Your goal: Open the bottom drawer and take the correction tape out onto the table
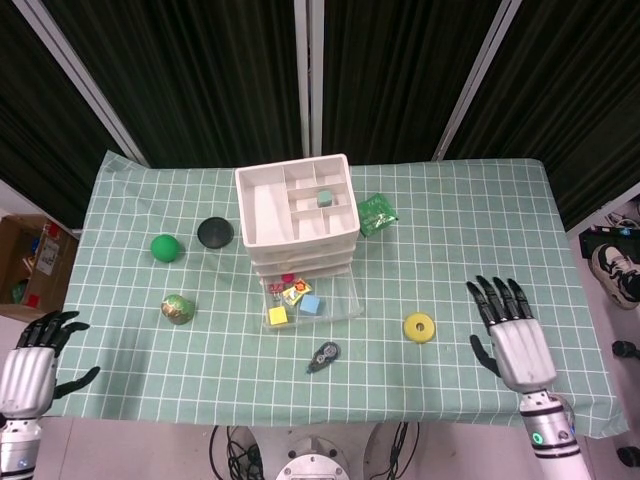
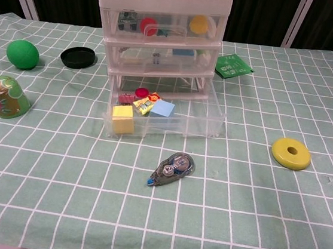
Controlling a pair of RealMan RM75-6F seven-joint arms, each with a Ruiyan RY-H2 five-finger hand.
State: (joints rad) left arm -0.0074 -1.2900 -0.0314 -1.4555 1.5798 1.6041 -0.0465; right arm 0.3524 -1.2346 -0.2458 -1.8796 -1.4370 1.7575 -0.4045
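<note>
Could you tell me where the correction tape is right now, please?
The correction tape lies on the tablecloth just in front of the open bottom drawer, left of the yellow ring.

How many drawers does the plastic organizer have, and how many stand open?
3 drawers. The top drawer and middle drawer are pushed in; only the bottom drawer is pulled out, and the correction tape lies on the table in front of it.

The bottom drawer [image 1: 312, 300] of the white drawer unit [image 1: 298, 212] stands pulled out toward the tabletop's [image 1: 470, 250] front edge. The correction tape [image 1: 324, 356] lies on the cloth just in front of it. Right hand [image 1: 518, 340] near the front right corner, fingers [image 1: 497, 296] spread, empty; left hand [image 1: 30, 365] off the front left corner, also empty.
</note>
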